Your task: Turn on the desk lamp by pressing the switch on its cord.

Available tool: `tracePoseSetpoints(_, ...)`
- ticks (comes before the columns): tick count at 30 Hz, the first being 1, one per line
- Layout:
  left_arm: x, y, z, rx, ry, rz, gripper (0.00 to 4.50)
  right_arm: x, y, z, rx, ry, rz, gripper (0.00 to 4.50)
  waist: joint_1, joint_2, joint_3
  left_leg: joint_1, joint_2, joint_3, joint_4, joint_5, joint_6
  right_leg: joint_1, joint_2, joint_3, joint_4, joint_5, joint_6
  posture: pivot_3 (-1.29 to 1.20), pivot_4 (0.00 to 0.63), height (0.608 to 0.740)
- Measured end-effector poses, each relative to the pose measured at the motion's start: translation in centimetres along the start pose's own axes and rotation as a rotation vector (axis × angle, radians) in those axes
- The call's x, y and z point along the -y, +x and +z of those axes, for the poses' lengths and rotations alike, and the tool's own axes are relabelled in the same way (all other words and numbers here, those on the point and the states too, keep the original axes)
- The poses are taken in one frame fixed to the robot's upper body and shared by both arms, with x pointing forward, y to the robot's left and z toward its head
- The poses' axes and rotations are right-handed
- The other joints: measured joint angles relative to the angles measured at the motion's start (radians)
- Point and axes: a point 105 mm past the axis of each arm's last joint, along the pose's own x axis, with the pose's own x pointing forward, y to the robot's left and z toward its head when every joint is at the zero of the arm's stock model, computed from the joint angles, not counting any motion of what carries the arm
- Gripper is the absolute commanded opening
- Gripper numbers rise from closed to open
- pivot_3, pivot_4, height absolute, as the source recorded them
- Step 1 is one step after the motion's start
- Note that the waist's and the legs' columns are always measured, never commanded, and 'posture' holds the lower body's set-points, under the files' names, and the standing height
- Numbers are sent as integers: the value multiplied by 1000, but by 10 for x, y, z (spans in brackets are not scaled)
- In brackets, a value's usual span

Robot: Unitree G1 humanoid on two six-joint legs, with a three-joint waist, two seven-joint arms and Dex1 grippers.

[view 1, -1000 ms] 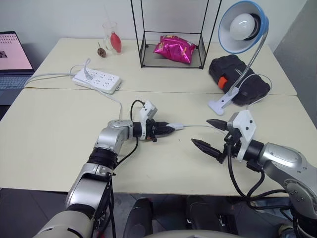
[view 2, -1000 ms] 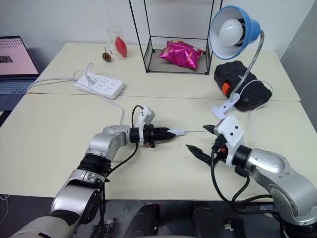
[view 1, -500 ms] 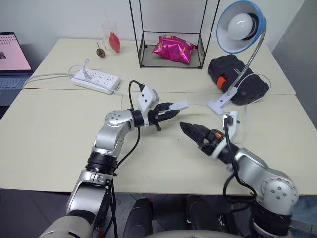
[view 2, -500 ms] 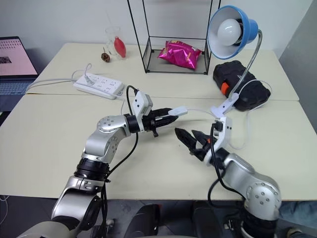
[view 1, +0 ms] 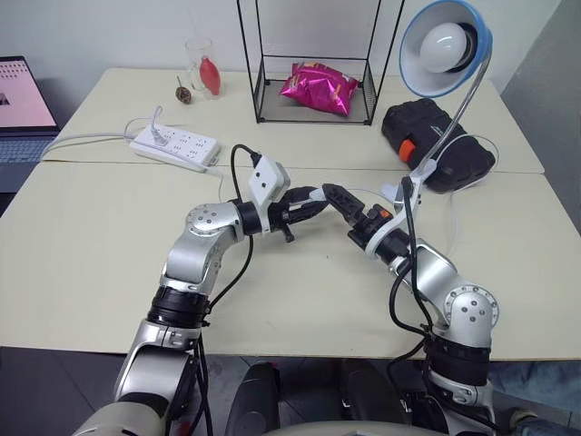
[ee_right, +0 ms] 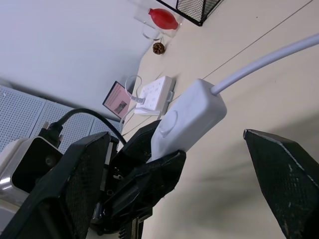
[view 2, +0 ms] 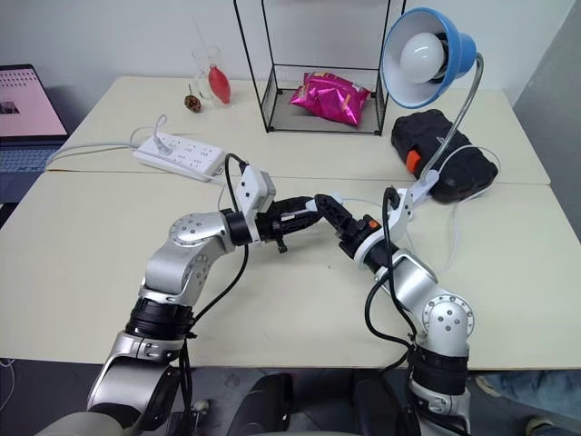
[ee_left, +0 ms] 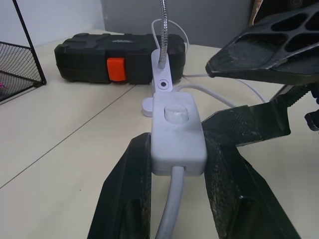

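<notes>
The desk lamp (view 1: 447,47), with a blue shade and a white bulb, stands clipped at the table's right on its silver gooseneck. My left gripper (view 1: 309,198) is shut on the small white switch (ee_left: 178,132), holding it level above the table. The round button faces up. The thin white cord (ee_right: 269,62) runs on from the switch toward the lamp's clip base (ee_left: 163,79). My right gripper (view 1: 338,195) is open at the switch's free end. One black finger (ee_right: 84,184) is on one side and the other finger (ee_right: 284,179) on the opposite side. Neither visibly presses the button.
A white power strip (view 1: 177,148) lies at the back left, with a laptop (view 1: 18,100) beyond the table edge. A black case (view 1: 436,136) sits behind the lamp clip. A wire rack (view 1: 313,89) with a pink bag and a glass (view 1: 201,68) stand at the back.
My left gripper lifted the switch off the table and then held still. My right gripper rolled over and swung left, up to the switch.
</notes>
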Motion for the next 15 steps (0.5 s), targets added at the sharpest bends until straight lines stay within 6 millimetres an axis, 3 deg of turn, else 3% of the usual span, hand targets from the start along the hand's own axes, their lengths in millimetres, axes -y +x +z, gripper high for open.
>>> tracePoseSetpoints(10,2,-2,0,1,-9,-1,1098,-1,5,-3,2,43,10,4500,-2,0,0,-4,0,0,0,0,0,-5,0,0,3,0,-1,0,150,740)
tracePoseSetpoints(15,3,-3,2,6,-1,-3,1098,1,7,-4,5,70,4,3452,-2,0,0,-4,0,0,0,0,0,-5,0,0,3,0,-1,0,150,740)
